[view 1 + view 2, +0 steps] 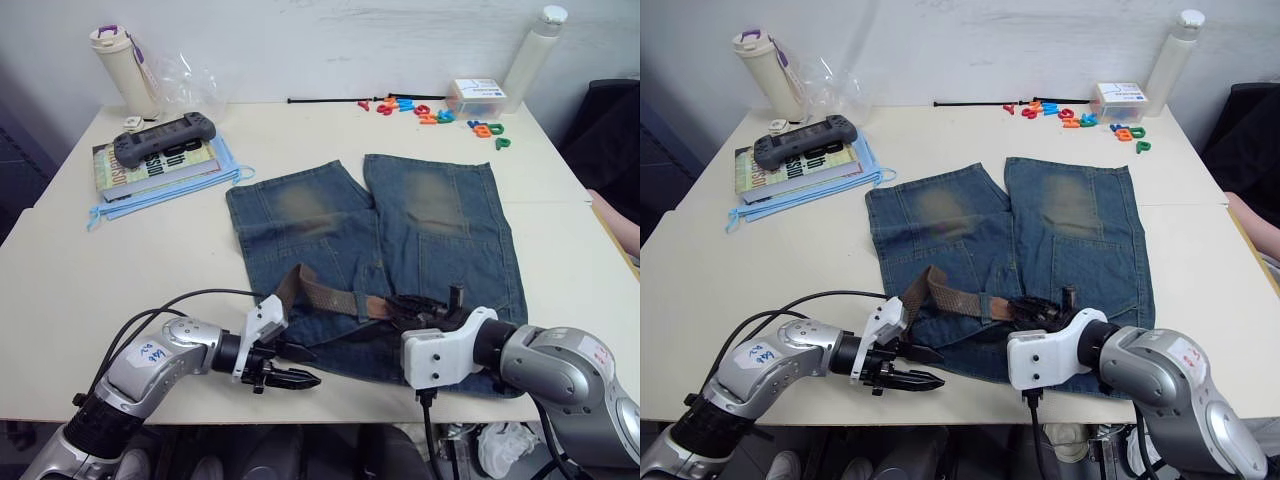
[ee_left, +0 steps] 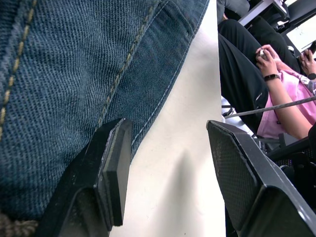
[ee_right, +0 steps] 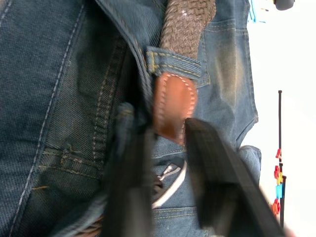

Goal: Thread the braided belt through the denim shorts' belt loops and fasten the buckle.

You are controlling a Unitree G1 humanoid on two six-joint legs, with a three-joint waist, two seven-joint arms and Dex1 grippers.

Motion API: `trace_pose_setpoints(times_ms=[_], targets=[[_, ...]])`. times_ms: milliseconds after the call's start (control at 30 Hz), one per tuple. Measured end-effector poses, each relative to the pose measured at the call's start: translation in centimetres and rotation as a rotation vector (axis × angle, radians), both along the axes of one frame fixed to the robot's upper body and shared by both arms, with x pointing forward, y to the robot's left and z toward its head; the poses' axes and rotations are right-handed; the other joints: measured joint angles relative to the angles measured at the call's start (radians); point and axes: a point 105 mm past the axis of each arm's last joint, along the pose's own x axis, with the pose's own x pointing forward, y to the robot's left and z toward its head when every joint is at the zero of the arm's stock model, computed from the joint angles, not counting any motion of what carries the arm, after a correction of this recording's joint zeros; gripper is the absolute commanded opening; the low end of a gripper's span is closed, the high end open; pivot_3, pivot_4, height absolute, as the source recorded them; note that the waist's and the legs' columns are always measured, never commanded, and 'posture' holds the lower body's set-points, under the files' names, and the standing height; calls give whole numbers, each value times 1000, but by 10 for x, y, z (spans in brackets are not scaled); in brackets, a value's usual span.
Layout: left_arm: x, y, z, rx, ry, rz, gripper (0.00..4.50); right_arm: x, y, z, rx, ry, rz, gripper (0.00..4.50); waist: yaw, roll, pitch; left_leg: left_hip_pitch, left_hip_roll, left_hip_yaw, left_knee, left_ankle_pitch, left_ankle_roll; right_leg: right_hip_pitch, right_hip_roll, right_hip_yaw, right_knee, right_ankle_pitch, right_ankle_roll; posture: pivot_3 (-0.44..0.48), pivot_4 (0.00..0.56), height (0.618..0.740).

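Cream table (image 1: 120,250) against a pale wall: blue denim shorts (image 1: 420,230) lie flat near its middle, legs pointing far, with faded yellowish-brown patches on each leg and the waistband at the near edge. A braided belt (image 1: 320,295), greyish brown, lies across the waistband, its left end curling up off the cloth. In the right wrist view the braid passes under a belt loop (image 3: 173,61), and its tan leather tip (image 3: 170,106) pokes out beyond it, with a bit of silver buckle (image 3: 168,173) nearby.

The right gripper (image 3: 165,133) is held above the waistband, fingers narrowly apart on either side of the leather tip; whether they pinch it I cannot tell. The left gripper (image 1: 282,365) is released, fingers spread, one at the shorts' left near edge, holding nothing.

Far left lie books (image 1: 150,165) with a game controller (image 1: 165,138); far right, coloured letters (image 1: 430,110).
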Motion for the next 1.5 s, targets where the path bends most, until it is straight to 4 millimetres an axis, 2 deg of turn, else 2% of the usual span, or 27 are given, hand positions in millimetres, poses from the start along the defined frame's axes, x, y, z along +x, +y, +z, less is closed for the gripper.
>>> trace_pose_setpoints(times_ms=[233,500,733,900,1200,1500], targets=[[0,0,0,-1,2,1,2802,3,-8,18,0,-28,2,1893,0,0,0,0,0,0,0,0,0,0,0,0,0,0,0,0,150,659],[0,0,0,-2,2,2,2802,-1,-10,23,-13,-22,40,1893,0,0,0,0,0,0,0,0,0,0,0,0,0,0,0,0,150,659],[1,0,0,-3,2,2,2802,-13,-4,-1,-26,51,80,1893,1,1,0,0,0,1,0,0,1,0,0,0,0,0,-1,0,150,659],[1,0,0,-3,2,3,2802,-16,-1,-8,-37,44,99,1893,0,1,0,0,0,1,0,0,1,0,0,0,0,0,-1,0,150,659],[1,0,0,-3,2,4,2802,-16,6,-10,-43,6,127,1893,0,1,0,0,0,1,0,1,1,0,0,0,0,0,-1,0,150,659],[0,0,0,0,6,5,2802,-5,6,-6,-40,-43,114,1893,-1,1,0,0,0,0,0,1,1,0,0,0,0,0,-1,0,150,659]])
